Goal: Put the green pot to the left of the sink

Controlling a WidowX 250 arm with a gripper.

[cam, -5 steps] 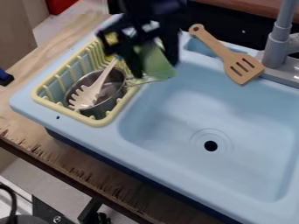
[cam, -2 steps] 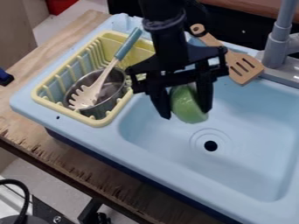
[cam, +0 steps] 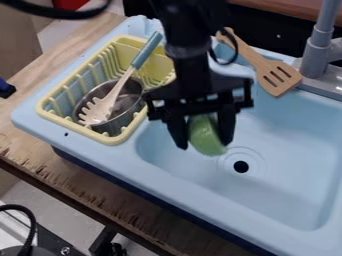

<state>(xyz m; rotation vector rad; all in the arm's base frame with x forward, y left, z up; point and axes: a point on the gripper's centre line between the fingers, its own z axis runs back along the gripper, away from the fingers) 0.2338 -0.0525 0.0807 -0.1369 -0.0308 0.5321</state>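
Observation:
Over the left half of the light blue sink (cam: 287, 165) hangs the black gripper (cam: 204, 142), its two fingers closed against a green rounded object (cam: 206, 136). The green object is held tilted between the fingertips, its upper part hidden behind the gripper, so I cannot tell whether it is a pot. A metal pot (cam: 125, 107) with a pale slotted spoon (cam: 98, 109) in it sits in the yellow rack at the sink's left.
The yellow dish rack (cam: 111, 139) stands on the sink's left ledge. A wooden spatula (cam: 279, 77) lies on the back rim beside the grey faucet (cam: 315, 60). Wooden counter (cam: 73, 182) runs along the left and front.
From above the rack, the gripper has moved right over the basin with the green object, then slightly left and nearer the front. The rack and its contents look unmoved.

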